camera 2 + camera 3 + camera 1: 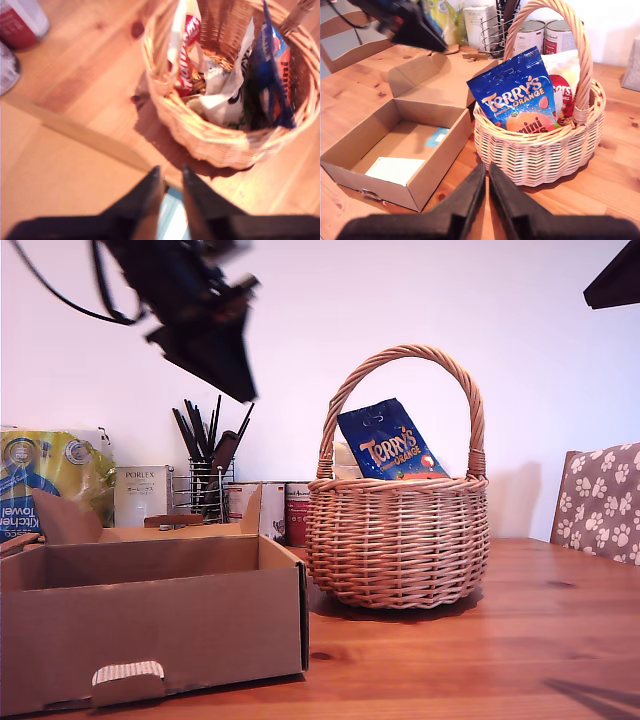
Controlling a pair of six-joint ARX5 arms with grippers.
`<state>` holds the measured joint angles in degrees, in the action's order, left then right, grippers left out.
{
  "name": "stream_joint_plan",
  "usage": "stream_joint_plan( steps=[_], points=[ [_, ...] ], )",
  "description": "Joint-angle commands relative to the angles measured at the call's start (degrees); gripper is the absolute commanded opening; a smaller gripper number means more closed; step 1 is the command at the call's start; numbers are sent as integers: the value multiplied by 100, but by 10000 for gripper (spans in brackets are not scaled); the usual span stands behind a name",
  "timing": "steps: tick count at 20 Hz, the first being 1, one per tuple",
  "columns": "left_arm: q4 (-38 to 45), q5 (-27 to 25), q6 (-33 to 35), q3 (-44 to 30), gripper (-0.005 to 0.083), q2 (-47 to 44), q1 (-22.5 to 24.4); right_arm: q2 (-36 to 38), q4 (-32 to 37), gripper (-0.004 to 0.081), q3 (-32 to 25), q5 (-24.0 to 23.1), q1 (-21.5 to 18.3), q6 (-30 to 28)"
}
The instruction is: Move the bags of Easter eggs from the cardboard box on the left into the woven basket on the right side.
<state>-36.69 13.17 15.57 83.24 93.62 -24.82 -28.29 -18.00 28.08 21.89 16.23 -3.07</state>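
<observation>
The woven basket (398, 540) stands on the tabletop (520, 640) just beside the cardboard box (150, 625). Inside the basket, a blue Terry's bag (517, 97) leans upright against the arched handle, a Maltesers bag (562, 97) sits behind it, and a pale whitish bag (225, 92), probably the Galaxy one though the view is blurred, lies between them. The box holds only a white card (395, 170) and a small blue label (436, 137). My first tool (170, 175) hangs above the box edge next to the basket, jaws nearly together, holding nothing. My second tool (486, 172) faces the basket's near side, jaws almost closed and empty.
</observation>
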Motion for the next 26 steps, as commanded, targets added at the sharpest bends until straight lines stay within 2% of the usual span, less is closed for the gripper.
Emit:
stream_joint_plan(
  steps=[1,5,8,12,18,21,26],
  points=[
    [337,31,-103,-645,-20,-315,136,-4,57,-13,70,-70,20,-20],
    [1875,-173,-649,-2341,-20,-1604,474,-7,63,-13,70,-498,20,24],
    [2754,-785,-1016,-3491,-20,-2640,560,-4,68,-13,70,-656,15,170],
    [3523,-1405,-1425,-4747,-20,-3995,553,-2,153,-13,70,-887,15,210],
    [3270,-1867,-1751,-5641,-20,-5899,553,90,455,-13,68,-1296,15,332],
    [2859,-1923,-1757,-5657,-20,-6467,553,369,433,-13,68,-1541,15,332],
    [2380,-1969,-1836,-5654,-19,-6865,553,588,372,-13,68,-1543,15,326]
  ],
)
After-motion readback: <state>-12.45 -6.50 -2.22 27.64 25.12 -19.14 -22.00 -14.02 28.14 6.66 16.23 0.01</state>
